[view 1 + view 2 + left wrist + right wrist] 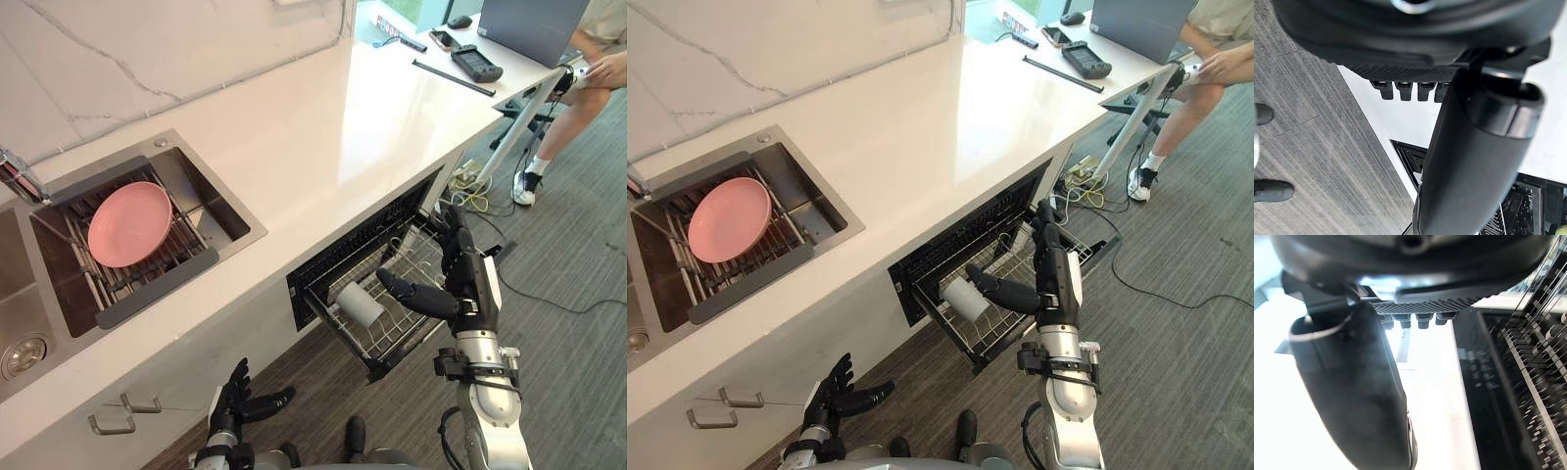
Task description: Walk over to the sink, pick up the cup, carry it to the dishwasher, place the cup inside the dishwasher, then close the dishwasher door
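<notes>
cup [361,304] is seen lying sideways in the pulled-out dishwasher rack [390,343] | right hand [460,279] is held wide open just beside it | left hand [235,397] is spread open, down low

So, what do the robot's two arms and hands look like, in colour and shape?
Both hands are dark, almost black, with slim fingers and a thicker, rounded thumb: the right hand and the left hand. The right arm is silver-grey metal and round, with a black clamp-like ring just below the wrist. Seen up close in the wrist views, the palms have a fine dotted texture.
</notes>
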Motion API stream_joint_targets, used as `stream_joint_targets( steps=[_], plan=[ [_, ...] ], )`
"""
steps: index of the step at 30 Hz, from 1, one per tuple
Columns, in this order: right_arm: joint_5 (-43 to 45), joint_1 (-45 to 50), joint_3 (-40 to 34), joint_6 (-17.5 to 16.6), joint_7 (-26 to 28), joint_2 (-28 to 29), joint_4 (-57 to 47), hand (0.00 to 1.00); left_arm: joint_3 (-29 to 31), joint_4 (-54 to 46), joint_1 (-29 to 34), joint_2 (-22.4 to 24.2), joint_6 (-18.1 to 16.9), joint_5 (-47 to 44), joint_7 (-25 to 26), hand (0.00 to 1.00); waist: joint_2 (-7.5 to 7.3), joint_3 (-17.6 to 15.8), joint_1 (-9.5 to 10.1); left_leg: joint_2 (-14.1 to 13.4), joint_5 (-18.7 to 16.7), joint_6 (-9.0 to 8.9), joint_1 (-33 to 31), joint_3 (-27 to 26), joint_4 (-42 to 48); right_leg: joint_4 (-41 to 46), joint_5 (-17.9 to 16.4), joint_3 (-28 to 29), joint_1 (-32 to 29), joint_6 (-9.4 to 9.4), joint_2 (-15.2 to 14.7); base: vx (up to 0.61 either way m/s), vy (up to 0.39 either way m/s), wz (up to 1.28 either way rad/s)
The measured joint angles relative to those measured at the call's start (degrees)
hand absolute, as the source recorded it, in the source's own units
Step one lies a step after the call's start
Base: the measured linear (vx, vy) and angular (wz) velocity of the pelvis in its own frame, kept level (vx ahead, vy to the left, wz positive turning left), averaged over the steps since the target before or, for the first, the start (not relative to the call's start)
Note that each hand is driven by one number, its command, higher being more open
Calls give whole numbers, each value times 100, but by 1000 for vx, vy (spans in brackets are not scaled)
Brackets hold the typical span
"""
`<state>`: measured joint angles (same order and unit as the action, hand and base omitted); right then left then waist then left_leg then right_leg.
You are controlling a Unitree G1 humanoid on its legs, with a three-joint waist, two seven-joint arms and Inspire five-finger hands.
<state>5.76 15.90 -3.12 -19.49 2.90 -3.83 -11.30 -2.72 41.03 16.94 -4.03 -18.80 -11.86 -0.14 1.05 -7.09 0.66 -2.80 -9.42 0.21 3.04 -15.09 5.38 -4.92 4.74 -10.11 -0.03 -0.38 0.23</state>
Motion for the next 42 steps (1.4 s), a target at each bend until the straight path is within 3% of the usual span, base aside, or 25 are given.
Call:
stream_joint_targets(
  steps=[10,12,13,15,16,20,22,23,26,27,28,29,31,34,36,37,42],
  plan=[
    [322,290,197,-88,796,-4,-313,100,-120,-8,244,31,51,-45,-16,100,3,260,18,-41,-84,7,-16,68,292,2,-46,-84,149,0,-6,-30,9,4],
    [322,290,267,-88,875,-64,-312,100,-138,-5,229,27,42,-49,-23,100,61,215,24,-141,-286,-38,-155,101,700,32,-124,-133,225,-69,30,-35,11,14],
    [322,270,308,-91,919,-101,-312,100,-152,-6,201,5,16,-62,-33,100,79,148,25,-211,-385,-153,-307,79,1120,121,-190,-176,249,-80,27,-79,35,34],
    [320,245,345,-104,888,-270,-292,100,-165,-9,68,-67,-31,-118,-120,100,-16,-41,10,-367,-361,-266,-914,-248,2424,326,-332,-416,296,-68,-198,-126,55,54],
    [319,222,345,-104,869,-311,-268,100,-179,-8,72,-72,-49,-174,-162,100,-1,-47,15,-423,-404,-215,-984,-373,2545,379,-365,-459,303,-50,-249,-81,48,46],
    [325,18,331,-104,780,-584,-30,100,-239,-5,77,-79,-50,-187,-234,100,25,-61,-33,-629,-469,-260,-1012,-804,1873,365,-441,-810,548,56,-576,3,133,54],
    [332,4,334,-103,684,-669,20,100,-285,1,96,-67,-48,-169,-237,100,67,-47,-60,-714,-139,-244,-914,-1001,1331,315,-490,-1080,760,296,-683,95,235,72],
    [332,-9,336,-103,612,-712,29,100,-296,-2,94,-61,-47,-167,-244,100,55,-27,-31,-619,49,-109,-861,-1054,1250,299,-544,-1146,863,439,-784,152,252,57],
    [310,-176,393,-102,437,-719,30,100,-295,-11,120,-66,-26,-148,-291,100,61,127,0,-163,-100,196,-908,-1003,1165,723,-749,-1199,778,784,-1208,191,256,49],
    [309,-240,389,-100,347,-729,62,100,-312,-18,104,-46,-12,-95,-286,100,64,106,-9,43,-139,309,-823,-894,1110,1725,-1038,-1128,469,814,-1508,228,243,50],
    [309,-267,388,-98,311,-737,113,100,-332,-23,99,-63,-7,-35,-284,100,72,101,11,133,-134,334,-728,-837,1020,2399,-1111,-1048,217,754,-1673,232,254,57],
    [305,-330,387,-89,260,-710,255,100,-469,-86,137,-163,20,21,-286,100,71,57,-20,312,-55,451,-460,-598,815,3686,-1075,-703,-247,685,-1909,182,209,67],
    [239,-324,355,-47,106,-685,372,100,-819,-243,233,-517,175,94,-470,100,2,-68,-192,494,38,596,-13,-141,579,4621,-1332,-238,-421,797,-1832,248,168,129],
    [130,-304,338,-47,-124,-720,196,100,-1221,-377,204,-880,240,422,-829,100,-84,-88,-270,679,66,609,274,425,405,4018,-1638,124,-619,809,-1432,303,45,129],
    [126,-261,332,-47,-174,-715,48,100,-1246,-470,212,-989,273,597,-1030,100,-180,-105,-304,740,65,584,309,677,429,3291,-1523,298,-638,747,-1195,259,-43,123],
    [127,-229,331,-47,-198,-711,-101,100,-1227,-651,264,-1127,314,635,-1171,100,-347,-110,-301,848,30,535,321,785,449,2799,-855,316,-648,677,-1129,166,-79,88],
    [62,-399,203,205,41,-766,-522,100,-881,-660,291,-844,392,874,-1113,100,-283,-77,-122,578,-92,371,227,724,452,1831,-787,189,-134,665,-912,96,-89,24]
  ],
)
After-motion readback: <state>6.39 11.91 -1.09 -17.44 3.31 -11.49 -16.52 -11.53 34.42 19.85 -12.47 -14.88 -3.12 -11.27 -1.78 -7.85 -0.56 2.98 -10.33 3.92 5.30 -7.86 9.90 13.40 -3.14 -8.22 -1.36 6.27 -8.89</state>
